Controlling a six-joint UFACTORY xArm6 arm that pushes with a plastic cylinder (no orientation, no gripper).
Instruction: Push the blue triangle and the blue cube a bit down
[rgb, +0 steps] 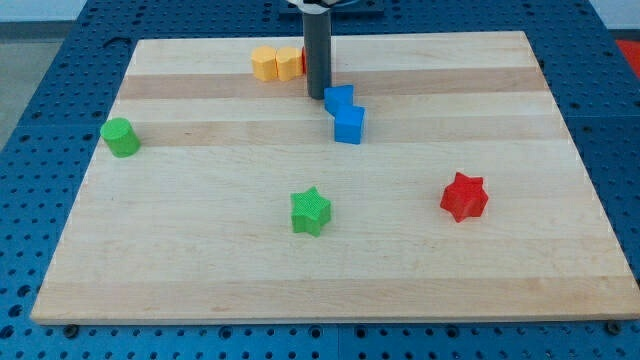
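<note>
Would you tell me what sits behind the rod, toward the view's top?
Behind the rod a sliver of a red block shows beside two yellow blocks. The rod covers most of it, so its shape cannot be told. My tip rests just left of the blue blocks.

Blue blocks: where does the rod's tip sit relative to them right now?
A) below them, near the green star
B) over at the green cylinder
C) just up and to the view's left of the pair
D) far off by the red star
C: my tip sits right by the upper-left edge of the blue triangle, with the blue cube just below that; whether tip and triangle touch, I cannot tell.
</note>
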